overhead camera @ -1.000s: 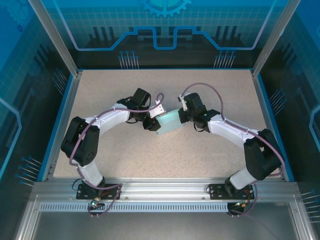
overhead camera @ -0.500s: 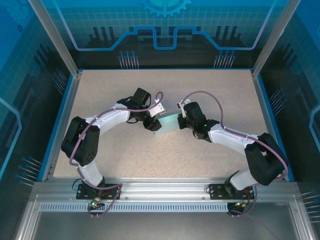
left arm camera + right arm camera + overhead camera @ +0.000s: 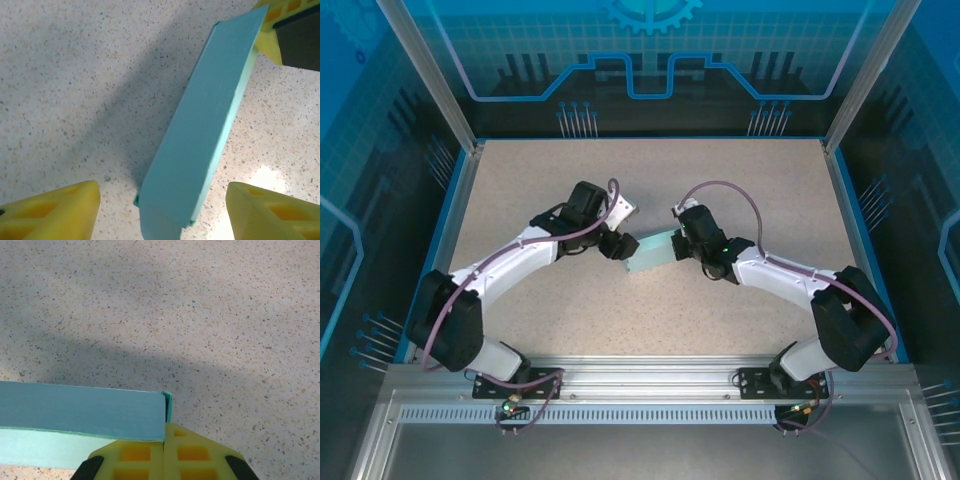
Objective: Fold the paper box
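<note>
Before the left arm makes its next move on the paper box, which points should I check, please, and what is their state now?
1. Right gripper shut on the end of the paper box: ok.
2. Left gripper open, astride the box: ok.
3. Gaps between its fingers and the box sides: ok, both show.
4. Near-end flap tucked in: cannot tell.
5. Box lifted off the table: cannot tell.

Right wrist view: paper box (image 3: 75, 420) runs off left edge. Top view: its right end hidden under right gripper (image 3: 676, 244).
</note>
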Controlling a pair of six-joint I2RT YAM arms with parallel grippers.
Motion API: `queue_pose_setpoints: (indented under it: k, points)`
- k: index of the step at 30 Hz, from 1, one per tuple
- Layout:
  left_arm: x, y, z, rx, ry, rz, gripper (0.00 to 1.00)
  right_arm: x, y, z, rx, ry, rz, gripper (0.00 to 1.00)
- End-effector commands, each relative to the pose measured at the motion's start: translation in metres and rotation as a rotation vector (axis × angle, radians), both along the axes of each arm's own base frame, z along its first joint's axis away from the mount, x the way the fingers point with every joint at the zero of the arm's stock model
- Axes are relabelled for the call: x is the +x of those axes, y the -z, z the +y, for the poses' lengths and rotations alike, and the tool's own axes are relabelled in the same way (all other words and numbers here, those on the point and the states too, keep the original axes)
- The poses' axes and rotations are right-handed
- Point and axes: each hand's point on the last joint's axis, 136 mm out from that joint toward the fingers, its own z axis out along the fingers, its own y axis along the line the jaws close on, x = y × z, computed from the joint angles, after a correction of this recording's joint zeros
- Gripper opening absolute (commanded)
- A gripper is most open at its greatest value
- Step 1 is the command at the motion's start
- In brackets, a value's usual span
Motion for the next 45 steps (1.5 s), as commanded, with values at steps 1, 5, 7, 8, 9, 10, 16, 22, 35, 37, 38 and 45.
queue_pose_setpoints:
  k: [1,5,7,8,9,10,16,22,35,37,38,45]
  points:
    - [-0.012,0.019,0.014,0.062,-0.101,0.078,0.64,-0.012,0.007,-0.004,-0.052,0.004,0.067,0.00]
    - [-0.015,0.025,0.016,0.100,-0.110,0.103,0.49,-0.012,0.006,-0.003,-0.054,0.001,0.071,0.00]
    - [-0.013,0.027,0.017,0.121,-0.118,0.112,0.42,-0.013,0.006,-0.003,-0.055,0.000,0.071,0.00]
    - [-0.011,0.027,0.018,0.135,-0.125,0.110,0.38,-0.013,0.006,-0.003,-0.057,0.000,0.072,0.00]
    - [-0.009,0.028,0.019,0.143,-0.128,0.107,0.35,-0.013,0.007,-0.004,-0.059,0.000,0.074,0.00]
    - [-0.008,0.028,0.018,0.145,-0.125,0.107,0.33,-0.013,0.007,-0.004,-0.059,0.001,0.074,0.00]
    - [-0.005,0.028,0.017,0.146,-0.126,0.116,0.19,-0.013,0.007,-0.004,-0.064,0.001,0.074,0.00]
    - [0.001,0.025,0.021,0.166,-0.154,0.094,0.29,-0.014,0.009,-0.005,-0.071,0.000,0.081,0.00]
    - [0.006,0.018,0.019,0.154,-0.166,0.077,0.22,-0.016,0.012,-0.006,-0.075,0.001,0.096,0.00]
    - [0.006,0.016,0.017,0.142,-0.169,0.077,0.21,-0.017,0.013,-0.005,-0.076,0.001,0.097,0.00]
    - [0.006,0.015,0.015,0.133,-0.169,0.081,0.20,-0.017,0.014,-0.005,-0.079,0.001,0.099,0.00]
    - [0.007,0.016,0.015,0.131,-0.186,0.108,0.25,-0.018,0.017,-0.003,-0.083,-0.004,0.106,0.00]
